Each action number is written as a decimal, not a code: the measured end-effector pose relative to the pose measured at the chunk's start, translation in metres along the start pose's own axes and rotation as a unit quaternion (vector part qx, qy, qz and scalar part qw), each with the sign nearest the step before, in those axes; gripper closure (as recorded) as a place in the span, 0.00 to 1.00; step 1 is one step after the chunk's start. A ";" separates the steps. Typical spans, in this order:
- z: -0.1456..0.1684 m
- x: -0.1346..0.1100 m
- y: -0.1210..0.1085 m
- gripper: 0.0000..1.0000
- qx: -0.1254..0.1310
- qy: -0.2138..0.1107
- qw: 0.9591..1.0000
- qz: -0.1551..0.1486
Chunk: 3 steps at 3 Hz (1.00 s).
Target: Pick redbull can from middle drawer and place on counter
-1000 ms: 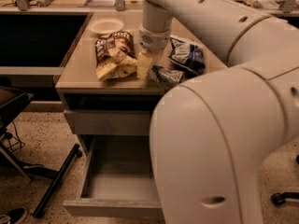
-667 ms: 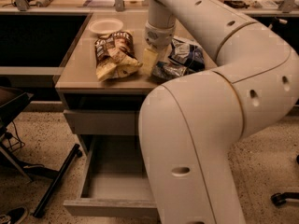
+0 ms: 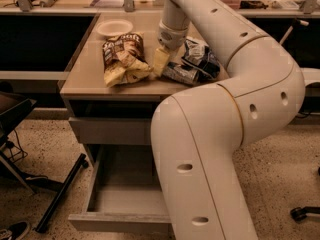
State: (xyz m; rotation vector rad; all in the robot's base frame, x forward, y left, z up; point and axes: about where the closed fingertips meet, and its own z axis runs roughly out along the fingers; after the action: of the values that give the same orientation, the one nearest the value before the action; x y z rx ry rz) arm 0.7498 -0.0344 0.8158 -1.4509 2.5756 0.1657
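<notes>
The redbull can [image 3: 179,73] lies on its side on the tan counter [image 3: 90,71], between a brown-and-yellow snack bag and a crinkled dark-blue snack bag. My gripper [image 3: 161,61] hangs from the wrist just above the counter, at the can's left end, beside or touching it. The middle drawer [image 3: 125,199] is pulled out below the counter. Its grey floor is bare where it shows, and my arm hides its right part.
A brown-and-yellow snack bag [image 3: 122,59] lies left of the gripper and a dark-blue snack bag [image 3: 201,58] lies right of it. A white bowl [image 3: 114,28] sits at the back of the counter. My large arm links [image 3: 210,149] block the cabinet's right side. A black chair leg [image 3: 60,194] stands at the lower left.
The gripper moved slightly right over the counter. The arm's big links swung, changing how much of the right side they cover. The can stays on the counter.
</notes>
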 end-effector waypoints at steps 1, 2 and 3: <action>0.000 0.000 0.000 0.58 0.000 0.000 1.000 0.000; 0.000 0.000 0.000 0.34 0.000 0.000 1.000 0.000; 0.000 0.000 0.000 0.11 0.000 0.000 1.000 0.000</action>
State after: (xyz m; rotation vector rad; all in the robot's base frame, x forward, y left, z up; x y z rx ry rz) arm 0.7499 -0.0344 0.8157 -1.4508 2.5755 0.1657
